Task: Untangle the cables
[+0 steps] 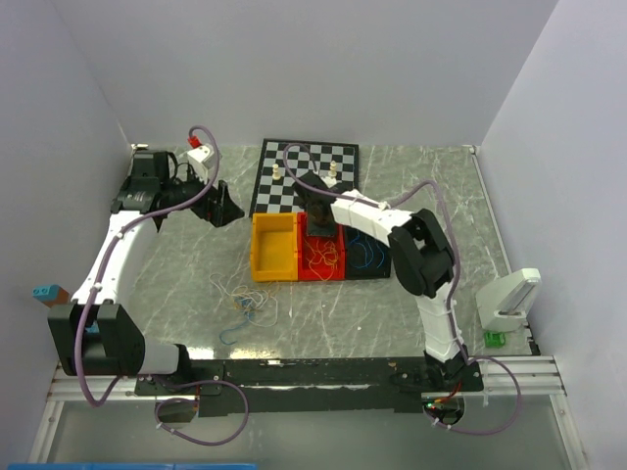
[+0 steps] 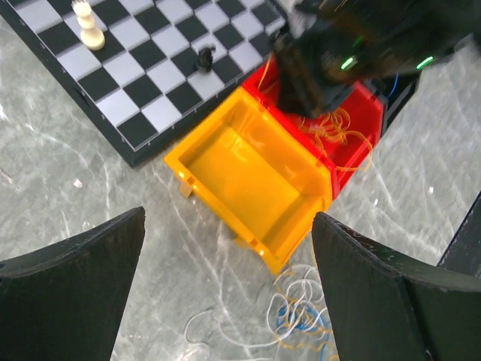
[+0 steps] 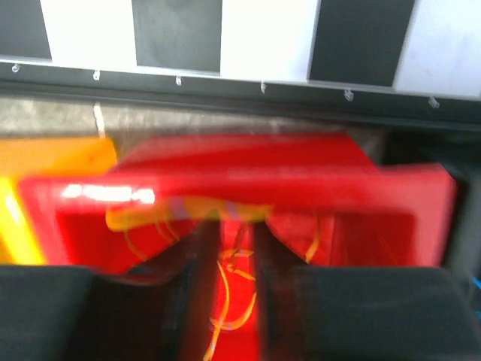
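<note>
Step in hand, as judged: an orange-yellow strand is being handled inside the red bin [image 1: 338,266]. The R gripper [image 3: 231,233] is set nose-down in that bin, w/ only a thin gap btwn the fingers. Orange-yellow cables [image 3: 229,274] are seen in that gap, but the view is smeared. Whether a strand is actually clamped can't be told.

The L gripper [image 2: 228,218] is held up-left of the red bin, jaws spread wide, nothing in them.

Other cables: a loose tangle [image 1: 245,299] of whitish, blue & orange loops lies on the table, nearer the arm bases & left of the red bin. A blue cable [image 1: 367,257] is seen in the black bin [image 1: 377,274] right beside the red bin's right wall.

To do it well:
- If a strand is being dropped, the jaws should be opened fully & raised straight up, so curls aren't dragged back over the red bin's wall.
- The pads should be checked for a clinging strand before any move toward the tangle.
- Next strand is best pinched near a free end, not mid-knot, & drawn out slowly while the rest is pinned by the L gripper.
</note>
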Controlling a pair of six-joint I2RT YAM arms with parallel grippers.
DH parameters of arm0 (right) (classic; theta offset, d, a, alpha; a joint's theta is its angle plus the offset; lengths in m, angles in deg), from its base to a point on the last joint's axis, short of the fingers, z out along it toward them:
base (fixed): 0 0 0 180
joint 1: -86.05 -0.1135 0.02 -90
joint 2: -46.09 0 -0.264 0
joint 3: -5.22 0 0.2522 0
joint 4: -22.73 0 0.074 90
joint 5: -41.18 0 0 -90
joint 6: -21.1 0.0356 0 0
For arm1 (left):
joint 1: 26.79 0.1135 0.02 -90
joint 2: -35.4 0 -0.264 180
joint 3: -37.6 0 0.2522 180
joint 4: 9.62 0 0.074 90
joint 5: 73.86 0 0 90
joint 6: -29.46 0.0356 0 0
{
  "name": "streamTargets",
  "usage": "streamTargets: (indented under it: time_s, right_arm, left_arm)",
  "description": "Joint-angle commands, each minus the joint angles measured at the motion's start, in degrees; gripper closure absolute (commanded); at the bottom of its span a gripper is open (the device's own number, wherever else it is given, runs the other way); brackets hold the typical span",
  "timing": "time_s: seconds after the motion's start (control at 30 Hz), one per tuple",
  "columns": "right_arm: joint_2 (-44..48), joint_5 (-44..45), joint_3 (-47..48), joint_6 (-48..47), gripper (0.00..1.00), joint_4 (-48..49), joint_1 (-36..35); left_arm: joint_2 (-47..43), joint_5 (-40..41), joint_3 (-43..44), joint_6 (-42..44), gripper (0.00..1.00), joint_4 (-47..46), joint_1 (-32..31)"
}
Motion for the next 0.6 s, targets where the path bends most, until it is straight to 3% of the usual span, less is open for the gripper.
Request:
streamTargets:
  time_s: [0.0, 0.07, 0.23, 0.47, 0.57]
  right_arm:
    - [11.1, -0.5, -2.5, -1.7, 0.61, -0.2, 0.2]
    - [14.0, -1.5, -3.4, -2.4, 0.54, 0.7, 0.2]
    - [19.1, -2.9, -4.0, -4.0, 0.50, 0.4, -1.3]
    - [27.1, -2.2, -12.6, -5.9, 0.48, 3.1, -4.9]
    - [33.6, -6.9, -22.0, -9.5, 0.49, 11.8, -7.1]
  left_arm:
    - [2.7, -0.9, -0.2, 10.8, 0.03, 6.9, 0.3]
    - [4.8, -1.2, 0.0, 16.7, 0.03, 11.7, 0.3]
    - [7.7, -0.1, -1.0, 28.1, 0.03, 20.9, 0.3]
    - [7.4, 2.3, -4.9, 35.9, 0.03, 23.0, 0.3]
    - [7.4, 3.1, -5.7, 39.5, 0.04, 24.6, 2.2]
